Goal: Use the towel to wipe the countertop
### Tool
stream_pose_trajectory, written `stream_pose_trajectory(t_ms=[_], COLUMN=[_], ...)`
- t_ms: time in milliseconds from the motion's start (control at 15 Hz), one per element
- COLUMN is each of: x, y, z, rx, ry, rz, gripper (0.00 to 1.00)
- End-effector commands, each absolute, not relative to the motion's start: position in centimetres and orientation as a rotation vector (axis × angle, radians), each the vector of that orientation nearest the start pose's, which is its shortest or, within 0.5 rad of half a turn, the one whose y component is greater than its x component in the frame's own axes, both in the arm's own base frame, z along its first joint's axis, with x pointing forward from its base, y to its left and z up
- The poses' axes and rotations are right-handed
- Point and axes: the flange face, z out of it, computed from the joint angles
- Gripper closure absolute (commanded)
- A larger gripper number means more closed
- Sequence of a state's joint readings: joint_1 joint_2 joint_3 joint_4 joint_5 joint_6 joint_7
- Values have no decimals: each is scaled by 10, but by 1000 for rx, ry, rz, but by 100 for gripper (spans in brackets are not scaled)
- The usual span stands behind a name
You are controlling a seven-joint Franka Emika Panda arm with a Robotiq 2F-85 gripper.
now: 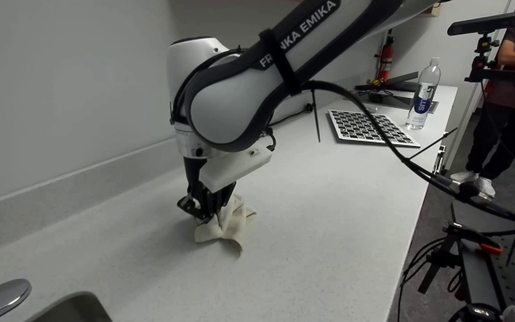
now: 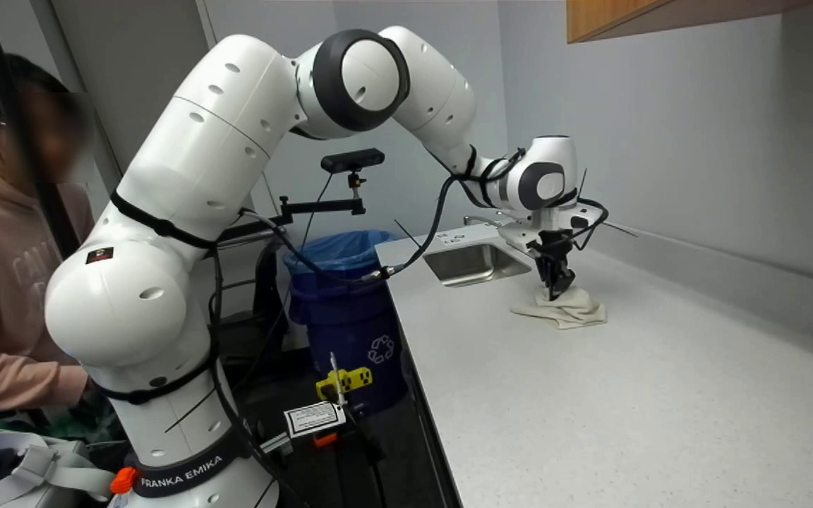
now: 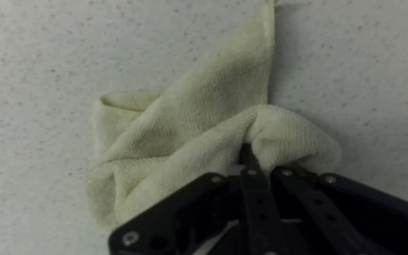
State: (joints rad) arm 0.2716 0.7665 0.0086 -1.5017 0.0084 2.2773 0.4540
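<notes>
The towel is a cream ribbed cloth, crumpled on the countertop, seen in both exterior views [image 1: 236, 223] [image 2: 574, 309] and in the wrist view [image 3: 211, 95]. The countertop [image 1: 320, 232] is white with grey specks; it also shows in an exterior view [image 2: 611, 416] and in the wrist view [image 3: 44, 92]. My gripper [image 1: 208, 217] points down at the towel, also in an exterior view [image 2: 555, 293]. In the wrist view the gripper [image 3: 260, 164] is shut on a bunched fold of the towel. The fingertips are partly hidden in the cloth. The rest of the towel spreads on the countertop.
A sink [image 2: 477, 265] and a faucet [image 1: 2, 297] are at one end of the countertop. A patterned board [image 1: 370, 128] and a water bottle [image 1: 422, 100] stand toward the other end. A wall backsplash [image 1: 92, 181] runs along the back. A wooden cabinet [image 2: 625, 17] hangs above.
</notes>
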Motion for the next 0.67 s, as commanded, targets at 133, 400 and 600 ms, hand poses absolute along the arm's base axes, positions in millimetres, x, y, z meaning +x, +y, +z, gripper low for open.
stream_pose_trajectory(t_ms=[133, 400, 600], x=[679, 660, 645], y=[90, 25, -9], z=[197, 195, 192], rx=[-3048, -2934, -2865], ry=[606, 837, 963], rz=[59, 77, 72], gripper=[99, 99, 99])
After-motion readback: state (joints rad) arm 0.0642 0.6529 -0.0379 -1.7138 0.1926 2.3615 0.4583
